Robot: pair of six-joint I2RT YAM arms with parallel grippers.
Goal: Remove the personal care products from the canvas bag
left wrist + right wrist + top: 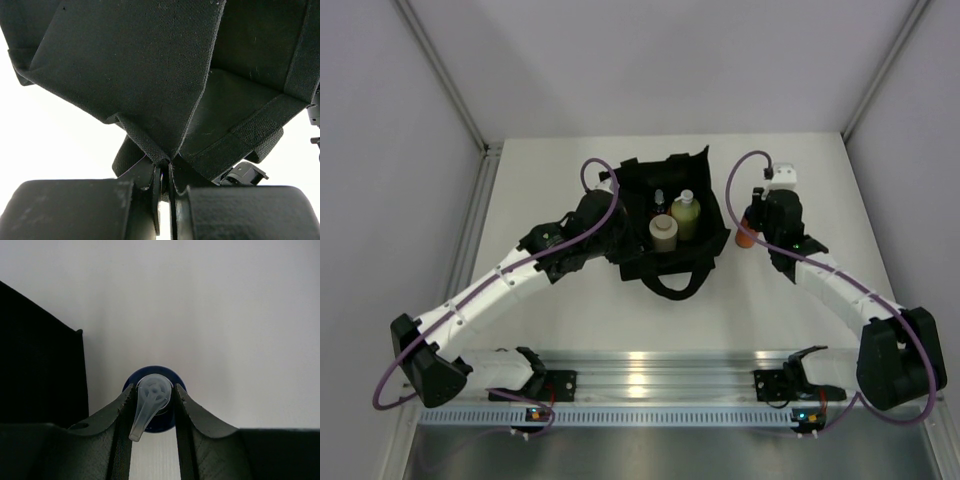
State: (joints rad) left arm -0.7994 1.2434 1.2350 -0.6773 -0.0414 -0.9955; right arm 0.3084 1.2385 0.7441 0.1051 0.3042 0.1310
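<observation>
Black canvas fills most of the left wrist view. The left claw (pixel 165 172) is clenched on a fold of the canvas bag (pixel 150 75), its two fingers pressed together with the cloth pinched between them. From above, this claw sits at the bag's 9 o'clock edge. The bag stands open near the middle of the pale tabletop (pixel 570 320), with one loop handle (pixel 675 285) drooping out at its 6 o'clock side.

Three products are visible inside the bag. The cream-white cylinder (pixel 663 234) stands upright toward 6 o'clock. The yellow-green bottle (pixel 685 217), white cap up, is just beside it at about 1 o'clock. A small white cap (pixel 660 199) shows at the cylinder's 12 o'clock, and its dark body is partly visible.

The right claw (pixel 154 402) is outside the bag, at the bag's 3 o'clock. It is opening around the top of an orange bottle (pixel 746 240), with one finger on each side of the dark blue cap (pixel 170 382) and the translucent white pump head (pixel 150 400) between them. The pump's spout points to 6 o'clock in the right wrist view. The bottle is clear of the bag wall and near it, with the black fabric at 9 o'clock in that view. I cannot tell whether the bottle's base touches the tabletop.
</observation>
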